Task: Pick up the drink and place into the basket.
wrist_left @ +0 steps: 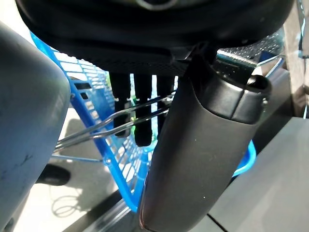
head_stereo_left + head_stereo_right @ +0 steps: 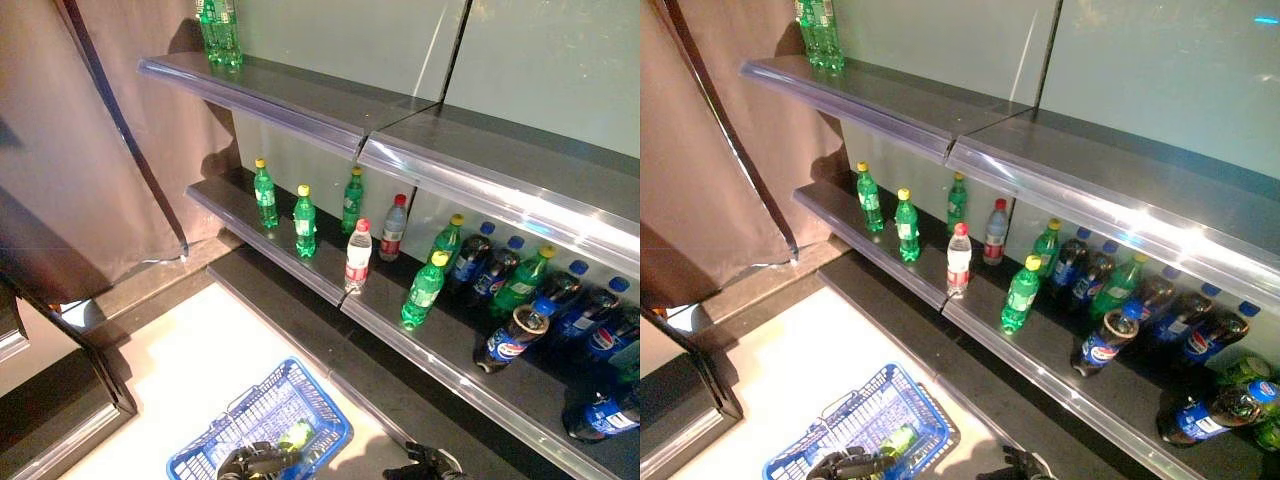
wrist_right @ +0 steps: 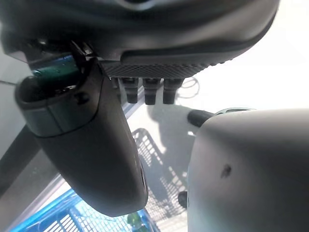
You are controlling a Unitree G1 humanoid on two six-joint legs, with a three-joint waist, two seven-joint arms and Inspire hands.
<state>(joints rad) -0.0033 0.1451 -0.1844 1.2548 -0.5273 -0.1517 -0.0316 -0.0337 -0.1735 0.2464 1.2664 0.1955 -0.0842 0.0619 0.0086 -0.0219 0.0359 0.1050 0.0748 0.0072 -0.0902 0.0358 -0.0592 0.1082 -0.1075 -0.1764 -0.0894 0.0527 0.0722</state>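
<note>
The left hand (image 2: pixel 258 461) is gripping the blue basket (image 2: pixel 225 440) by its wire handles (image 1: pixel 96 129), a green drink (image 2: pixel 297 434) lying inside; the right hand (image 2: pixel 430 462) is hanging relaxed, holding nothing.

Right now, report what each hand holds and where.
Left hand grips the blue basket by its wire handles. Right hand holds nothing.

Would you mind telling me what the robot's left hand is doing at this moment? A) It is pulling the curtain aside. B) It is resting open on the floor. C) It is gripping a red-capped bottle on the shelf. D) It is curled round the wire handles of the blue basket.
D: in the left wrist view the left hand has its fingers hooked round the wire handles of the blue basket, low beside the shelves.
</note>
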